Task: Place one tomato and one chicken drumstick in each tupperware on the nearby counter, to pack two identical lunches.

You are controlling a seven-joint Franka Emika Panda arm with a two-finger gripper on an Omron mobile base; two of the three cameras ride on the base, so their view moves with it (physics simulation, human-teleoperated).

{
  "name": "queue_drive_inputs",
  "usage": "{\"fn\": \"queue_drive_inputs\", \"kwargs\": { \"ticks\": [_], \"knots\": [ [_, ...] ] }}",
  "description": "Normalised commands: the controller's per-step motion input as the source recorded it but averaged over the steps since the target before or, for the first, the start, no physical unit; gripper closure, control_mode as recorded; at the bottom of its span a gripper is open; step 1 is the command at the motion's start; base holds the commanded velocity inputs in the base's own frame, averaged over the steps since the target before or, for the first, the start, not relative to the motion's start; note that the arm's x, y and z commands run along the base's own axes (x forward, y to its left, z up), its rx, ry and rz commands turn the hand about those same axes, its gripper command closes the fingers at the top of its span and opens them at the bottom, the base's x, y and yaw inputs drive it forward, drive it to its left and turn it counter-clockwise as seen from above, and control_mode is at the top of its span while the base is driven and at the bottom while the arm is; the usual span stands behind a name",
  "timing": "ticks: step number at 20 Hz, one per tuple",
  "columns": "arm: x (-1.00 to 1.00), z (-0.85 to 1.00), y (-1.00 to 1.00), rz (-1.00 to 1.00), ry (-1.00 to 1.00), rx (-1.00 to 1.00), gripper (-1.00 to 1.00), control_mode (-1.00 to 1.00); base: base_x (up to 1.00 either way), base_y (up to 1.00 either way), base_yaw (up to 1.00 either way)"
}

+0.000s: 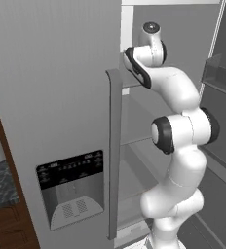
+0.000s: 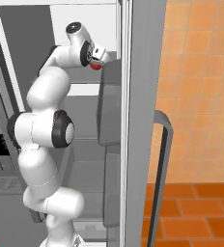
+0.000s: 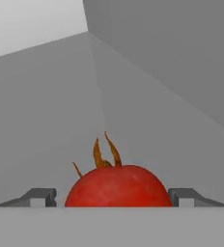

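Note:
A red tomato point(image 3: 118, 185) with a dry brown-orange stem sits on a grey fridge shelf point(image 3: 61, 120), right in front of the hand camera. My gripper point(image 3: 114, 197) is open around it, one fingertip point(image 3: 40, 197) a little off its left side and the other close against its right side. From the right base view the tomato point(image 2: 95, 66) shows as a red spot just under the hand point(image 2: 98, 52), high inside the open fridge. The chicken drumstick and the tupperware are out of view. A strip of the speckled counter point(image 1: 0, 187) shows at the far left.
The arm reaches past the shut left fridge door point(image 1: 51, 97) with its dispenser panel point(image 1: 72, 187) and long handle point(image 1: 114, 146). The open right door point(image 2: 140, 120) carries bins point(image 1: 220, 74). Orange tiled wall point(image 2: 196, 72) lies to the right.

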Motion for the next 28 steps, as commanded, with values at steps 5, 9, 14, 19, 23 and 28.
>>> {"fn": "queue_drive_inputs", "kwargs": {
  "ticks": [5,9,14,19,23,28],
  "knots": [
    [0.28,-0.40,-0.04,0.00,0.03,0.00,1.00,-1.00,0.00,0.00,0.00],
    [-0.36,-0.64,-0.01,0.00,-0.02,-0.02,1.00,-1.00,0.00,0.00,0.00],
    [-1.00,-0.32,0.00,-0.01,-0.21,-0.01,1.00,-1.00,0.00,0.00,0.00],
    [-1.00,0.06,-0.01,0.00,-0.04,0.00,1.00,-1.00,0.00,0.00,0.00],
    [-1.00,0.24,0.00,0.00,0.03,0.00,1.00,-1.00,0.00,0.00,0.00],
    [-1.00,0.00,0.00,0.00,0.02,0.00,1.00,-1.00,0.00,0.00,0.00]
  ]
}}
